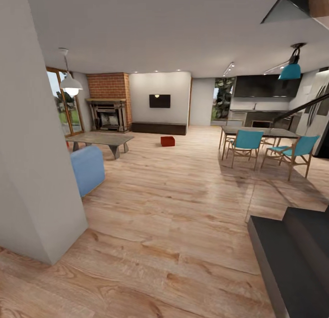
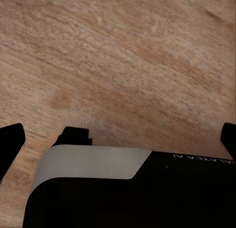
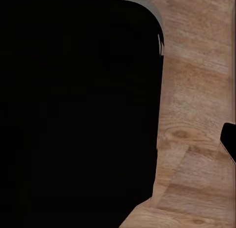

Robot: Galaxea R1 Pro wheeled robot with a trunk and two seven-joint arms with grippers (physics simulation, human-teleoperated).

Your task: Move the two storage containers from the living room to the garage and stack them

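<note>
Far across floor, container (image 1: 167, 141) broadside.

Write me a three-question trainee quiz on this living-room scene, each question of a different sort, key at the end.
1. True or false: a red bin sits on the wood floor in front of the long dark cabinet.
2. Multiple choice: the wall TV hangs (A) above the dining table, (B) to the right of the brick fireplace, (C) behind the blue sofa.
3. Fill in: the chairs at the dining table are ____ in colour.

Key: 1 true; 2 B; 3 teal (blue-green).
</note>
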